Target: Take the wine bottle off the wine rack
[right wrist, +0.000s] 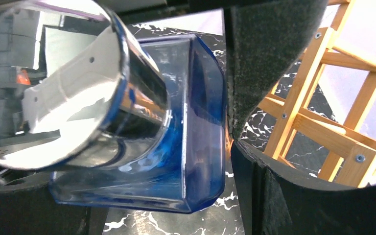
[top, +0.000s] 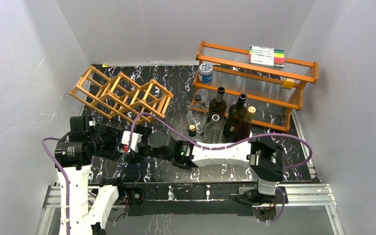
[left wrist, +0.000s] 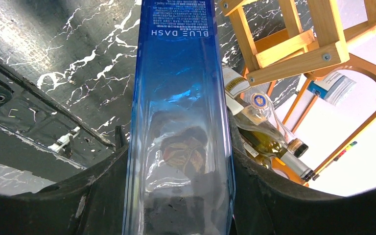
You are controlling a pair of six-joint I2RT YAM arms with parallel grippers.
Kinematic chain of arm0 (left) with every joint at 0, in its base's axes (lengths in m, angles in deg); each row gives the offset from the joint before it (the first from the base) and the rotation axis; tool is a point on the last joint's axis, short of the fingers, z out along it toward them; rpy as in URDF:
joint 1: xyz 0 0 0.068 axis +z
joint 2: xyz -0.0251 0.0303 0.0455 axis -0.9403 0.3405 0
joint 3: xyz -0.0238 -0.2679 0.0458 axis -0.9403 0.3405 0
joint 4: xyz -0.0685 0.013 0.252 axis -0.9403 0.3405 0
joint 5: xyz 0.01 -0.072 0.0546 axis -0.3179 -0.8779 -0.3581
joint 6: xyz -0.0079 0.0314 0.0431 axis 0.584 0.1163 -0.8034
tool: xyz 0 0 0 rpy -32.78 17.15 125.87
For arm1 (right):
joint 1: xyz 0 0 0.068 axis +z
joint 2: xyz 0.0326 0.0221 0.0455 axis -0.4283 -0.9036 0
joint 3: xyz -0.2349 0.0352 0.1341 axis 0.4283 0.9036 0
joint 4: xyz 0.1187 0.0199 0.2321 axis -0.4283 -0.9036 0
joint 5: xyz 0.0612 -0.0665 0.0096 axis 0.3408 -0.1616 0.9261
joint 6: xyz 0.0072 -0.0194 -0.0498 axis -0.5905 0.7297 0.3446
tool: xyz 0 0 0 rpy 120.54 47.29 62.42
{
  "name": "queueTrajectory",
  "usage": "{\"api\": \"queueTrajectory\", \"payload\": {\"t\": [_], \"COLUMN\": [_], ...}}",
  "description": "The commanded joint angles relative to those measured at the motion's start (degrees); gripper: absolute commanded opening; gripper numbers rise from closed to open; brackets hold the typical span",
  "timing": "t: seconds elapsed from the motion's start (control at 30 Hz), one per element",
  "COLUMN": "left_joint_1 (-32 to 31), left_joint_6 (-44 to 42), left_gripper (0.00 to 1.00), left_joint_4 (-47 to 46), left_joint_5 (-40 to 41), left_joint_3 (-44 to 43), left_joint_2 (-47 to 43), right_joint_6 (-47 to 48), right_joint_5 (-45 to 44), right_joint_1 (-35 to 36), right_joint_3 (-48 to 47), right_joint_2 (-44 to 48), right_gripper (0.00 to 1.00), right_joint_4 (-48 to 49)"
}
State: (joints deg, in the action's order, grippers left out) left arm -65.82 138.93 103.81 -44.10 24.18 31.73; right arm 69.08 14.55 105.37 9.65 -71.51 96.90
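The wine bottle (left wrist: 178, 73) is a square blue glass one, and in the left wrist view it runs lengthwise between my left gripper's (left wrist: 178, 161) black fingers, which are shut on its body. In the right wrist view its shoulder (right wrist: 196, 122) and shiny round cap (right wrist: 54, 83) lie between my right gripper's (right wrist: 142, 196) fingers; a thin gap shows at the right finger (right wrist: 259, 191), so this gripper is open around it. The wooden wine rack (top: 122, 95) stands behind both grippers and no bottle shows in its cells. In the top view my left gripper (top: 108, 142) and right gripper (top: 136, 143) meet just in front of the rack and hide the bottle.
An orange two-tier shelf (top: 259, 73) stands at the back right with a marker pack (top: 267, 55) and a can (top: 205, 72) on it. Several upright bottles (top: 232, 117) cluster in front of it. White walls close in left, right and behind.
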Motion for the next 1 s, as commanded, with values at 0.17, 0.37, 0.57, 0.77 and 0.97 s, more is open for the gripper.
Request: {"api": "queueTrajectory", "payload": {"t": [0.17, 0.37, 0.57, 0.77, 0.97], "left_joint_1": [-0.1, -0.1, -0.1, -0.1, -0.1], "left_joint_6": [1.8, 1.7, 0.8, -2.2, -9.8], "left_gripper": [0.08, 0.30, 0.93, 0.98, 0.98], "left_joint_4": [-7.0, -7.2, -8.1, -7.9, -4.8], "left_joint_5": [-5.2, -4.3, -2.5, -0.4, 9.4], "left_joint_3": [-1.1, -1.0, -1.1, -1.8, -8.3], "left_joint_2": [-3.2, -4.1, -5.4, -5.3, -3.5], "right_joint_6": [0.1, -0.5, -3.0, -6.8, -12.3], "right_joint_5": [-7.2, -6.4, -6.0, -4.9, -7.0], "right_joint_1": [1.3, 1.5, 1.4, 1.4, 1.2], "right_joint_3": [1.6, 2.7, 4.6, 5.5, 4.0], "right_joint_2": [-0.7, 0.6, 2.7, 5.5, 8.2], "right_gripper": [0.78, 0.30, 0.05, 0.00, 0.00], "right_joint_4": [10.0, 10.9, 11.1, 7.9, -0.1]}}
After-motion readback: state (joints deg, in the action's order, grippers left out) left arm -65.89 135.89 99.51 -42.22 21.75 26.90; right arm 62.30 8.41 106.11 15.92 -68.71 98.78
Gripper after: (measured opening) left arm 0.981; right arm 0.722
